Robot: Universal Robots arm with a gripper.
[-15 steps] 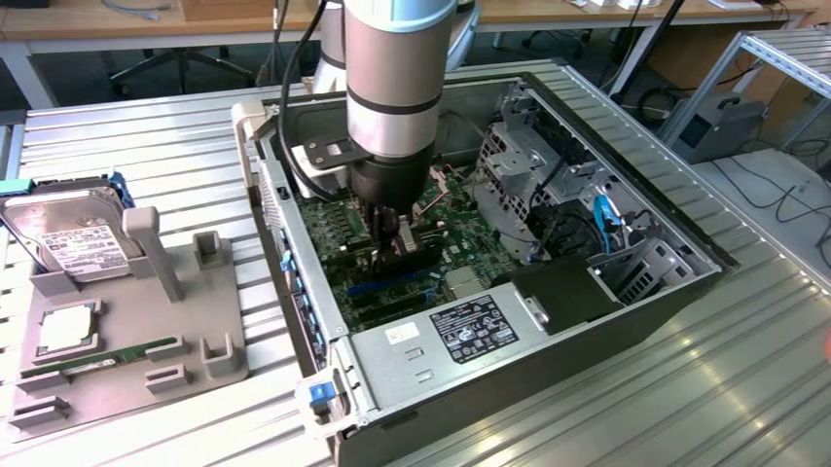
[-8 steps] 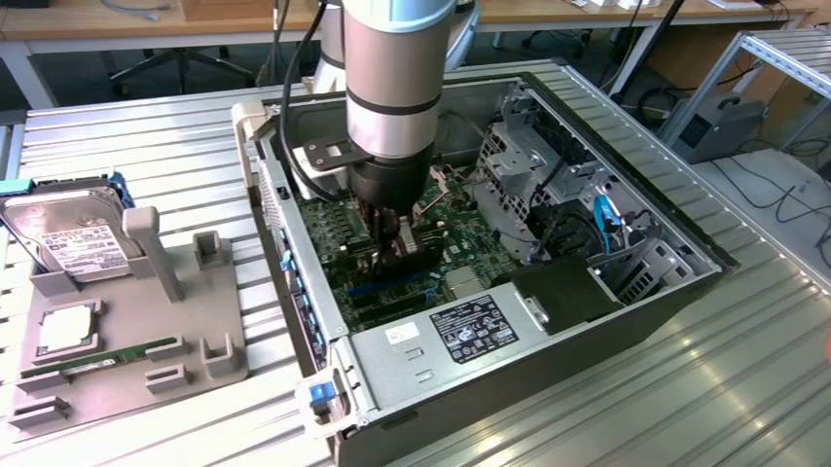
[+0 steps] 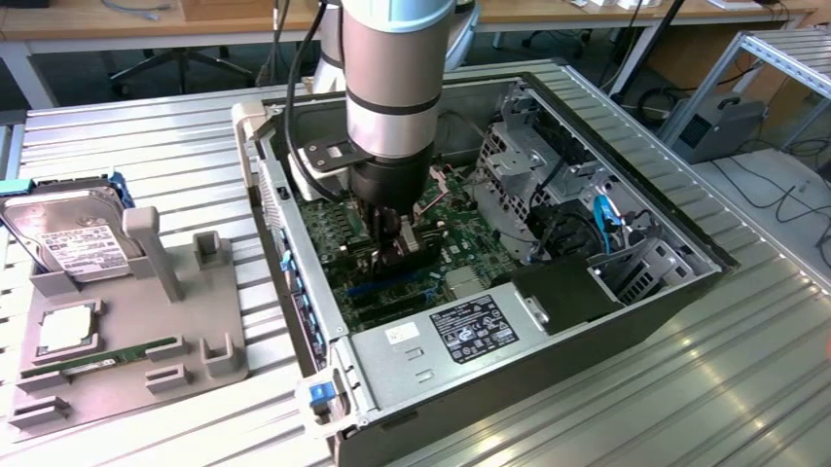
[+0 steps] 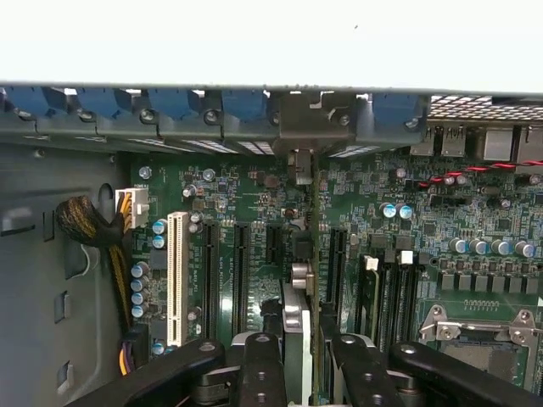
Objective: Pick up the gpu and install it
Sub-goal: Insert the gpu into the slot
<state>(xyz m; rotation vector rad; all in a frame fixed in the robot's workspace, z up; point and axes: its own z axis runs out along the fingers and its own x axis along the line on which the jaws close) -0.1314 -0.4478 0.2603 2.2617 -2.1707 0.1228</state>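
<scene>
A Universal Robots arm (image 3: pixel 387 88) reaches down into an open desktop computer case (image 3: pixel 649 292) lying on a ribbed metal worktop (image 3: pixel 727 389). The tool (image 3: pixel 396 243) sits low over the green motherboard (image 3: pixel 454 219) at the middle of the case, its dark fingers (image 4: pixel 263 365) closed part-way on the gpu (image 4: pixel 299 322), a thin card seen edge-on and held upright between them. In the wrist view the card runs from the fingers toward the case's rear wall, where its silver bracket (image 4: pixel 301 161) meets the row of blue slot clips (image 4: pixel 170 103). The card appears to stand in or just above a black expansion slot; how deep it sits cannot be told. A white slot (image 4: pixel 177 280) and two long black slots (image 4: pixel 225 280) lie beside it, and the empty processor socket (image 4: pixel 479 326) is on the card's other side. In the exterior view, at nine o'clock from the case, a grey parts holder (image 3: pixel 195 341) carries a silver hard drive (image 3: pixel 72 238), with a processor (image 3: pixel 65 331) and a green memory stick (image 3: pixel 111 358) at about seven o'clock from it. The power supply (image 3: pixel 442 345) fills the case's six o'clock end.
</scene>
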